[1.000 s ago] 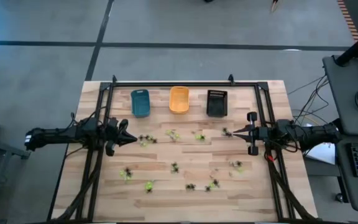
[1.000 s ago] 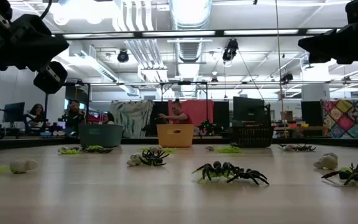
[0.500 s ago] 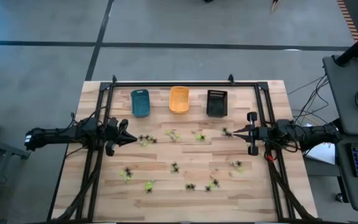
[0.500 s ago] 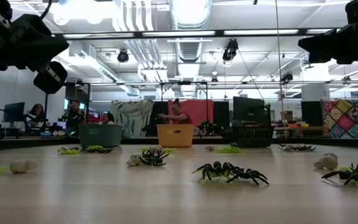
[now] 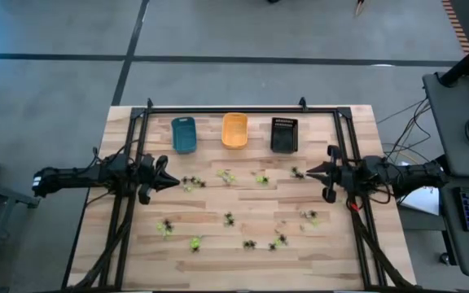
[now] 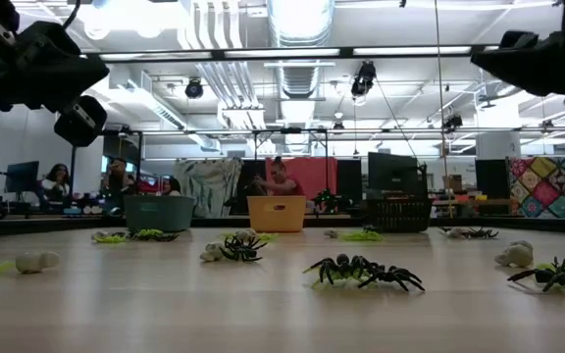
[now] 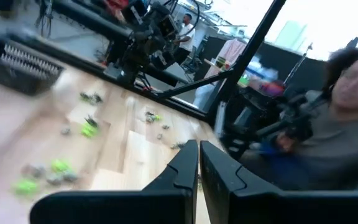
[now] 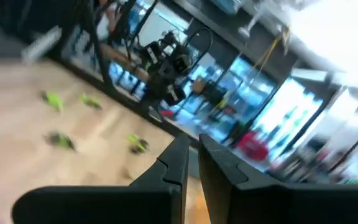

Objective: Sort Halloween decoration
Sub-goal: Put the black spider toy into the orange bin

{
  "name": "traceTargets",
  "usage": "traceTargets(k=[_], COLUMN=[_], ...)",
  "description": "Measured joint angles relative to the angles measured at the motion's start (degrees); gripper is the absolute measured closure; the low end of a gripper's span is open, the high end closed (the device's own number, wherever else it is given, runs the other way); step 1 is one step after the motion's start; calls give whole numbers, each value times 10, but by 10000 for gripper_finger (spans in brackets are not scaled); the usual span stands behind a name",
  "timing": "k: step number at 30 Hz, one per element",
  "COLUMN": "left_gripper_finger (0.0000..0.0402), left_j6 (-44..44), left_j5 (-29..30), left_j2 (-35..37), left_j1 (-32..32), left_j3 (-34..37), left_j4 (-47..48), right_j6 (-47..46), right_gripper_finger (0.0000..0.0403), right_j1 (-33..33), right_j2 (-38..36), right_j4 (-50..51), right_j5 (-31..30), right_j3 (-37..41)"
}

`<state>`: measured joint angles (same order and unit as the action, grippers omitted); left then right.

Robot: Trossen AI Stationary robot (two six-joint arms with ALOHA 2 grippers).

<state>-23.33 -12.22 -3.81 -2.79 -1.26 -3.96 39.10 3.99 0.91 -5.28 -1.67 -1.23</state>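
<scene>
1. Your right hand [image 5: 308, 171] has rolled at the wrist since a second ago; it hangs clenched and empty near a black spider [image 5: 297, 172].
2. Your left hand [image 5: 174, 182] hasn't moved, clenched, beside spiders at the surface's [image 5: 243, 203] left.
3. The Halloween decoration [image 5: 229, 218] lies scattered mid-surface; the trays [image 5: 234, 130] at the far edge look empty, so sorting seems barely begun.

My overhead camera looks straight down on the whole desk [image 5: 243, 220]. My low one sits at desk level, facing the far trays and room. Each wrist camera looks forward past its own pincer, across that same desk.
</scene>
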Motion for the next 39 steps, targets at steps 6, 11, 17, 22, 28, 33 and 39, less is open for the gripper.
traceTargets(k=[6, 11, 17, 22, 28, 33, 39], left_gripper_finger=[402, 402, 402, 402, 402, 402, 402], left_j6=[46, 78, 21, -19, -14, 6, -2], left_j5=[223, 247, 247, 247, 248, 263, 270], left_j2=[0, -28, -99, -184, -256, -293, -340], left_j1=[0, 1, 3, 5, 5, 5, 6], left_j3=[0, 6, 7, 7, -7, -24, -31], left_j4=[-111, -163, -186, -203, -237, -237, -264], right_j6=[124, 99, -2, -321, -546, -683, -779], right_gripper_finger=[374, 374, 374, 374, 374, 374, 374], right_j1=[0, 0, 0, 0, 0, 0, 0], right_j2=[3, 3, 3, 7, 24, 69, 144], right_j4=[7, 6, 3, -45, -76, -68, -67], right_j5=[-35, -35, -22, 32, -17, -102, -106], right_j3=[0, 0, 0, 0, 0, 0, 0])
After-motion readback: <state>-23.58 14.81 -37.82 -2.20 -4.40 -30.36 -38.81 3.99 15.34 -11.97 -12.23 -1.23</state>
